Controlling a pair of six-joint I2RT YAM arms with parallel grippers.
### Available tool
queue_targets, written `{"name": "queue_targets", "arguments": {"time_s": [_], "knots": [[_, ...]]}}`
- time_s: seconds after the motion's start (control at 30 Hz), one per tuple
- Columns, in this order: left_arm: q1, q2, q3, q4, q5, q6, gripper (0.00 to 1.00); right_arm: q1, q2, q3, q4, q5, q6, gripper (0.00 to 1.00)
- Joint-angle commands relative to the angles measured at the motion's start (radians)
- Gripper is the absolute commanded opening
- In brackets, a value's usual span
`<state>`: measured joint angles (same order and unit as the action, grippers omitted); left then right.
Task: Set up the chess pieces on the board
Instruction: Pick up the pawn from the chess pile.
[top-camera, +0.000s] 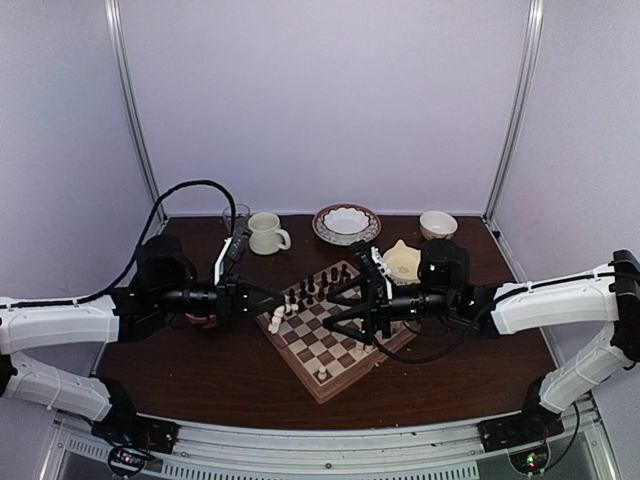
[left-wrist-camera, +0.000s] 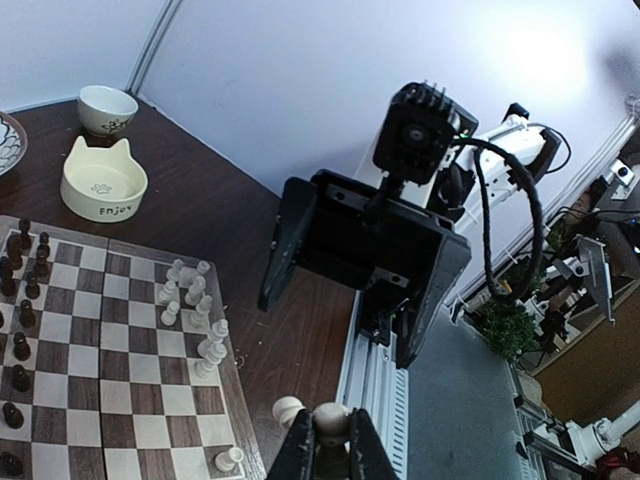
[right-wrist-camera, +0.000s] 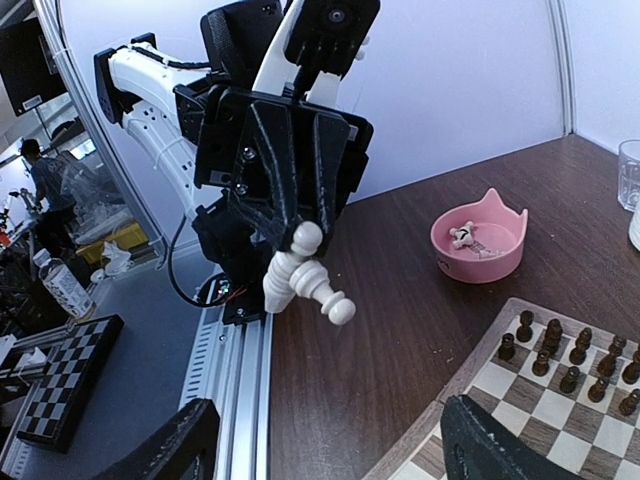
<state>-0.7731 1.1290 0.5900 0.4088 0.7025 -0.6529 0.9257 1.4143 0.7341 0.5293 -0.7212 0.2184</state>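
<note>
A lone cream-white chess piece (top-camera: 322, 372) stands by the nearest corner of the square wooden chessboard (top-camera: 310, 350) with light and dark brown checks. Just beyond, at the board's left edge, the left gripper (top-camera: 270, 303) is clamped tight on what look like two cream-white pieces (right-wrist-camera: 300, 275). One hangs roughly upright and the other slants sideways. Free squares lie to its right, so the left arm is nearer. Facing it over the board, the right gripper (top-camera: 338, 308) hovers with jaws spread wide, holding nothing. Small dark brown-black pieces (top-camera: 320, 285) line the far edge.

Dark table (top-camera: 200, 370) under board (top-camera: 300, 352), mug (top-camera: 265, 233), bowls (top-camera: 437, 223)
</note>
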Motion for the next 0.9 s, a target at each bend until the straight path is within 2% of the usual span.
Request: {"name": "queue_targets", "arguments": {"time_s": [0.0,0.47,0.87], "knots": [[-0.04,0.02,0.037,0.107,0.023,-0.016,0.0,0.014,0.038,0.009,0.118,-0.071,0.077,0.79],[-0.107,0.069,0.06,0.16,0.027,-0.034,0.0,0.042,0.113,0.021,0.248,-0.122,0.145,0.77],[-0.112,0.092,0.066,0.169,0.025,-0.039,0.0,0.065,0.123,0.037,0.26,-0.145,0.146,0.57]]}}
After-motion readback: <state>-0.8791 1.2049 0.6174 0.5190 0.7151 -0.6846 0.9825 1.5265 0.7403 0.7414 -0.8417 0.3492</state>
